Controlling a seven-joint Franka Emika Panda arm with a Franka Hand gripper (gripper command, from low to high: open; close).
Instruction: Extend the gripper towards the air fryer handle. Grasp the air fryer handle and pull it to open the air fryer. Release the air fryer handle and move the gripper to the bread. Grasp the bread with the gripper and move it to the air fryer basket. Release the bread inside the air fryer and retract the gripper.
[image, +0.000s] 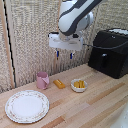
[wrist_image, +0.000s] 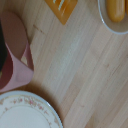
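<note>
While the gripper (image: 63, 54) hangs spread and empty above the bread (image: 59, 84), the air fryer (image: 110, 52) sits closed.

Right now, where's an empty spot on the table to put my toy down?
Bare wood lies between the white bowl and the air fryer, and in front of the bowl. It's crowded around the pink cup, bread and plate.

- Pink cup (image: 42, 80): upright on the wooden table (image: 100, 102), below and to the exterior view's left of the fingers.
- Small white bowl (image: 79, 85): holds yellow chunks (image: 79, 84), below the fingers.
- Floral-rimmed plate (image: 27, 106): nearest the camera, beside the cup.
</note>
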